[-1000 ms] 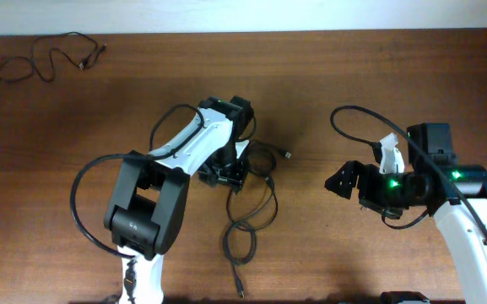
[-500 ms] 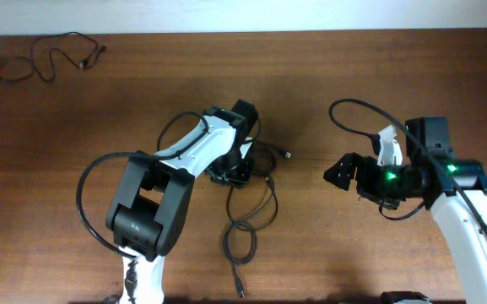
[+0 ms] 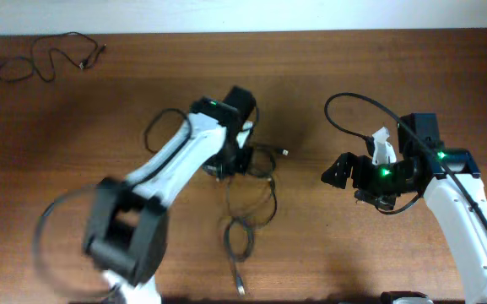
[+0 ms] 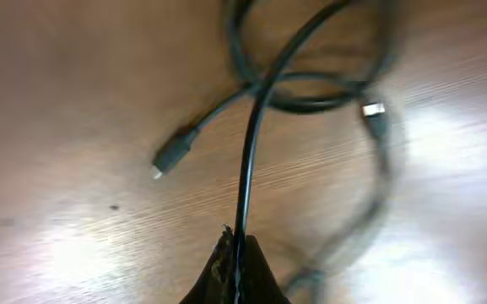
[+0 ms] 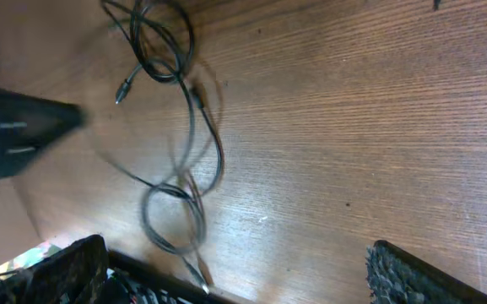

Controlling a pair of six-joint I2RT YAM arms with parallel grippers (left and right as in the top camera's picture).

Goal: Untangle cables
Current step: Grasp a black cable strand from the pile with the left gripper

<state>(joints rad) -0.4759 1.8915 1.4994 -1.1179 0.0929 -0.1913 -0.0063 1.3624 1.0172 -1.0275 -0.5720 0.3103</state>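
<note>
The cables (image 3: 264, 198) lie as a loose tangle of thin black cords at the table's middle, with one loop (image 3: 241, 238) trailing toward the front edge. My left gripper (image 3: 226, 165) sits at the tangle's upper left, and in the left wrist view it (image 4: 236, 247) is shut on one strand (image 4: 250, 160) that runs away from it to a crossing of loops. Two metal-tipped plugs (image 4: 170, 159) (image 4: 373, 110) lie near that crossing. My right gripper (image 3: 343, 169) hovers to the right of the tangle, open and holding nothing. In the right wrist view the cables (image 5: 194, 127) lie ahead of its wide-set fingers (image 5: 403, 274).
A separate thin black cable (image 3: 47, 57) lies at the far left back corner. The left arm (image 3: 171, 160) stretches diagonally from the front left to the middle. Thick black robot cables (image 3: 353, 110) arch over the right arm.
My left gripper has closed on a strand and shifted slightly toward the back. The right arm has drifted a little left and toward the back, staying open.
</note>
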